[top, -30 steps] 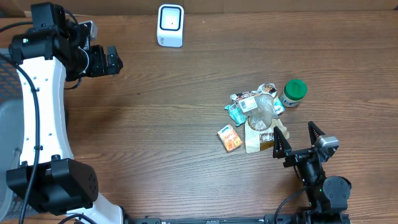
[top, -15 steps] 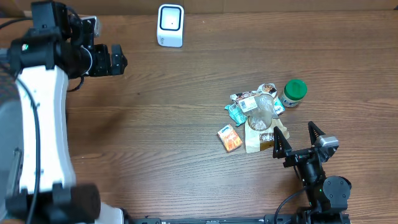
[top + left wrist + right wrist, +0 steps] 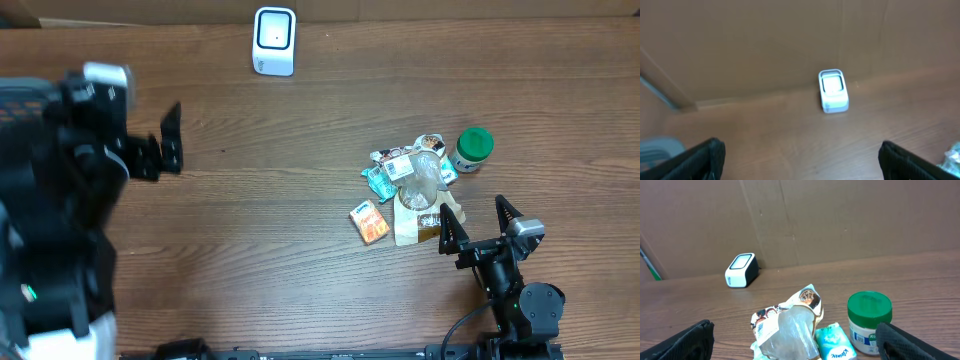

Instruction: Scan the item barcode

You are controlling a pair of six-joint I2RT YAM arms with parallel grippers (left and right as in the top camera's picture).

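Overhead — packets (image 3: 410,180) seemingly just beyond right gripper (image 3: 473,208).

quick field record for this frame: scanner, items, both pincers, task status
scanner: white, at the far edge of the table
pile of packets: loose heap, right of centre
green-lidded jar: upright, at the pile's right edge
orange packet: lying at the pile's near-left side
left pincer: open, empty, over the table's left side, far from the pile
right pincer: open, empty, just on the near side of the pile
status: nothing picked up, no item at the scanner
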